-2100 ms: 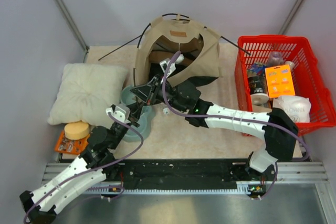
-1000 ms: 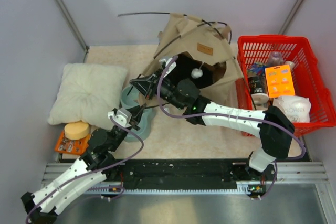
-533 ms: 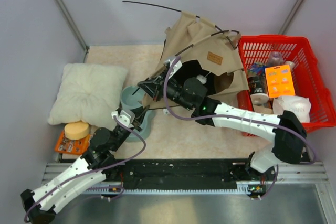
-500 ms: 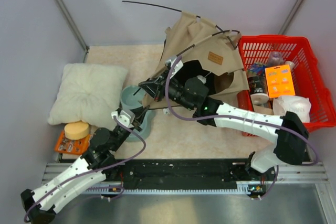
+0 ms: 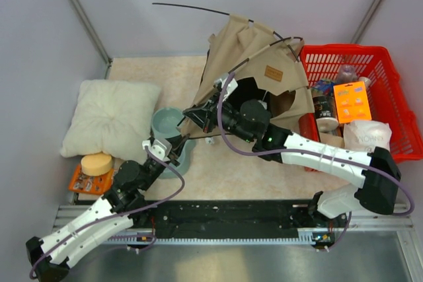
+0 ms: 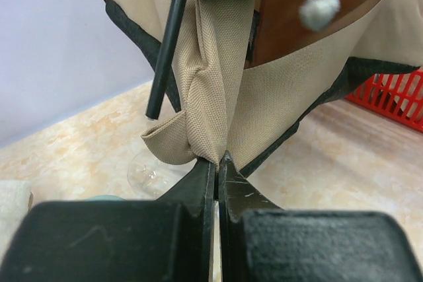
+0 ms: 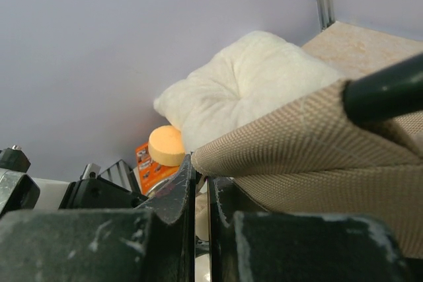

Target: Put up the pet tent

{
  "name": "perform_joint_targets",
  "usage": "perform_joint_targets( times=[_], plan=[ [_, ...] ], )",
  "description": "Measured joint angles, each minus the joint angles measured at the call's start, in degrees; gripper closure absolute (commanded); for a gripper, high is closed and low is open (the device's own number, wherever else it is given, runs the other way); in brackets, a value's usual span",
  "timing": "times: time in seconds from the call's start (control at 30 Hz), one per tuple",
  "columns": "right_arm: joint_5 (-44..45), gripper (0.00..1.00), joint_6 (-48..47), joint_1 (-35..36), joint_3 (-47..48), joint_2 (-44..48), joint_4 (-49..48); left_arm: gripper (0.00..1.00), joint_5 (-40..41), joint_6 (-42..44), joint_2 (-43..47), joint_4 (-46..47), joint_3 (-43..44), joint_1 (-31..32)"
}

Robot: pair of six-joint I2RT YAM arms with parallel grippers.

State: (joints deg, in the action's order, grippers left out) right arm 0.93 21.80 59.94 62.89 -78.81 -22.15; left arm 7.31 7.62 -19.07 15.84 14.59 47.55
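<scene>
One pet tent (image 5: pixel 239 45) — tan fabric, black poles, dark lining — tilted at the counter's (image 5: pixel 225 173) rear, against a red basket (image 5: pixel 344 49). Left tool (image 6: pixel 217 163) and right tool (image 7: pixel 198 173) both clamped on its front hem.

Speckled beige tabletop (image 5: pixel 231 170), cream pillow (image 5: pixel 109 117) by the left edge, orange packet (image 5: pixel 84 179) at the near left corner, grey-green bowl (image 5: pixel 166 122) mid-table, pet tent (image 5: pixel 238 44) toward the far edge, red basket (image 5: pixel 344 48) along the right edge.

Matt woven cloth of the pet tent (image 5: pixel 244 44), fluffy plush pillow (image 5: pixel 109 118), glossy plastic basket (image 5: pixel 350 49)
</scene>
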Motion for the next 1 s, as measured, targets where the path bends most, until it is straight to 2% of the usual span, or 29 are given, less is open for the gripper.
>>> perform_joint_targets(
  times=[1.0],
  plan=[
    [-1.81,1.00,1.86,-0.24,-0.66,1.05,1.99,1.00,0.02,1.16,-1.11,-0.79,0.09,0.02]
  ],
)
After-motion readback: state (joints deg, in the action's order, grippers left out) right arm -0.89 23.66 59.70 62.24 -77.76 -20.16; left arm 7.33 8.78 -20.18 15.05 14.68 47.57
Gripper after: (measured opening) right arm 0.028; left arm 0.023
